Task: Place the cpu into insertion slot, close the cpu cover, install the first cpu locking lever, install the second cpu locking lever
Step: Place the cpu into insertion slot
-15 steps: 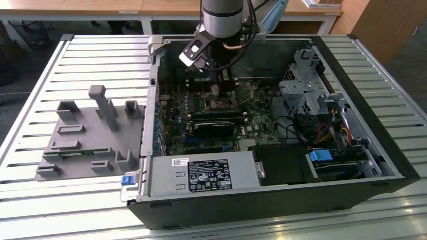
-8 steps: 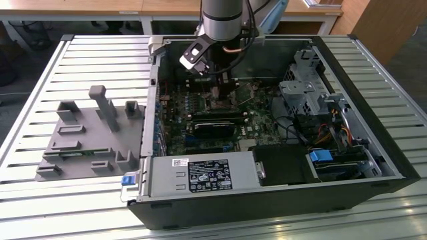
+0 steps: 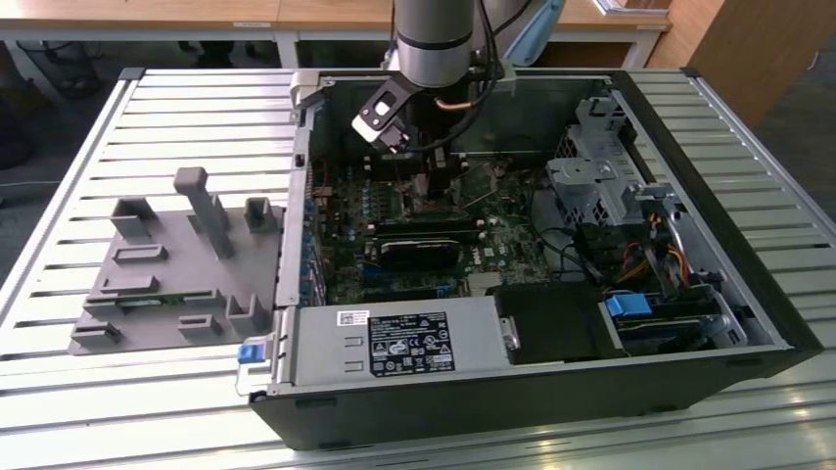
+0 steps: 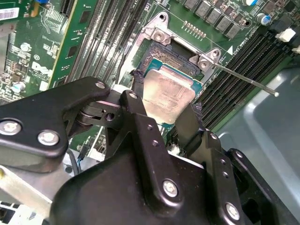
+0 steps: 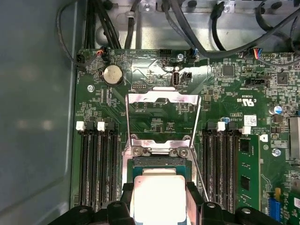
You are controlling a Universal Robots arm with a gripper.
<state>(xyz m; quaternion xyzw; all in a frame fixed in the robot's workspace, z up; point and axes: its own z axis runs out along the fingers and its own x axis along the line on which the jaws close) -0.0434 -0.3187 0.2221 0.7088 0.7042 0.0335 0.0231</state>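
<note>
Exterior view: the arm reaches down into the open computer case [image 3: 549,416] at upper centre. The gripper [image 3: 415,162] is low over the motherboard [image 3: 347,279]. A grey fixture [image 3: 170,264] lies on the slatted counter [image 3: 78,392] at the exterior view's left.

Second wrist view: the fingers [image 4: 138,101] pinch the cpu [image 4: 168,93] by two opposite edges, right over the insertion slot [image 4: 171,60]. Cannot tell if it is seated. A thin lever rod [image 4: 243,79] sticks out beside the slot.

First wrist view: the cpu cover [image 5: 161,99] is flipped open, beyond the slot.
</note>
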